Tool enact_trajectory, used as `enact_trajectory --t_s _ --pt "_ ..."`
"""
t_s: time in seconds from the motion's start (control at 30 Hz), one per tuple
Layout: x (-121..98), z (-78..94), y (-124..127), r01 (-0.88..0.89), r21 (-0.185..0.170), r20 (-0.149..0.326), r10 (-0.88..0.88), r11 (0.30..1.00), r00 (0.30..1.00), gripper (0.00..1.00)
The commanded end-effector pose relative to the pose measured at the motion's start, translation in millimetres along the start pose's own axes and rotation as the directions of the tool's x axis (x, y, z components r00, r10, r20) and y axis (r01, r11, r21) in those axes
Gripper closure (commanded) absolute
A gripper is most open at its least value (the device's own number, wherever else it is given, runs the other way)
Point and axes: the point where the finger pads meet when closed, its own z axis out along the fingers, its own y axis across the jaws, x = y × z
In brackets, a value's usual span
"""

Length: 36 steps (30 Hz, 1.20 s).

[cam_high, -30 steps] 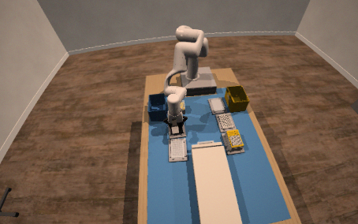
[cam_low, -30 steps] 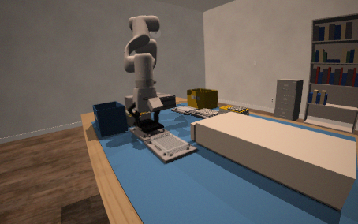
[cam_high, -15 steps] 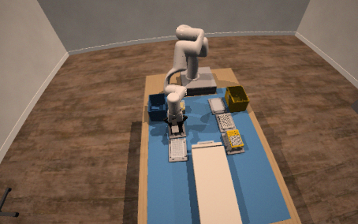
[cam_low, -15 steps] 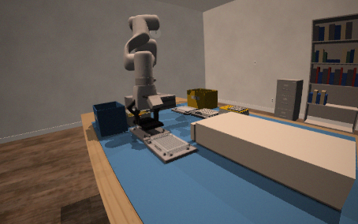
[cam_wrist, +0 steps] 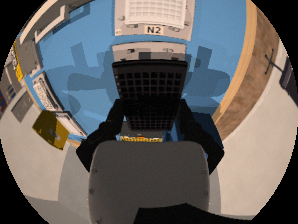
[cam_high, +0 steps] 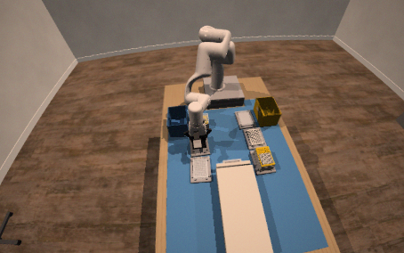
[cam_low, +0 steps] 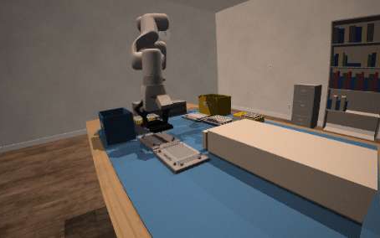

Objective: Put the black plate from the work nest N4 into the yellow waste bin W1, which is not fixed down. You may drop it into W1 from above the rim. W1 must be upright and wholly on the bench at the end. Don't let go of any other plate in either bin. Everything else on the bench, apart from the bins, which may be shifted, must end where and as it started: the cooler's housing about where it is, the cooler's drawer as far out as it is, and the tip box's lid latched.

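Observation:
My gripper (cam_high: 198, 141) is shut on the black plate (cam_high: 202, 143), one finger on each long side. It holds the plate level, a little above a grey nest (cam_low: 156, 140) on the left of the blue mat. In the wrist view the black gridded plate (cam_wrist: 149, 92) sits between my fingers, with the empty nest partly hidden below it. The yellow bin W1 (cam_high: 267, 111) stands upright at the back right of the bench, well apart from me; it also shows in the exterior view (cam_low: 214, 104).
A blue bin (cam_high: 177, 120) stands just left of my arm. Nest N2 with a white plate (cam_high: 200, 169) lies in front of me. The long beige cooler (cam_high: 242, 205) fills the front middle. Two plates (cam_high: 254, 137) and a yellow tip box (cam_high: 263, 158) sit on the right.

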Motion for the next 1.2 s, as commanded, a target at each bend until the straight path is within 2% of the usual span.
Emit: enact_trajectory --t_s 0.0,1.17 --pt "2 -8.0 1 0.0 -0.002 -0.005 0.0 1.0 1.0 1.0" --pt "1 -59.7 1 0.0 -0.002 -0.005 0.0 1.0 1.0 1.0"
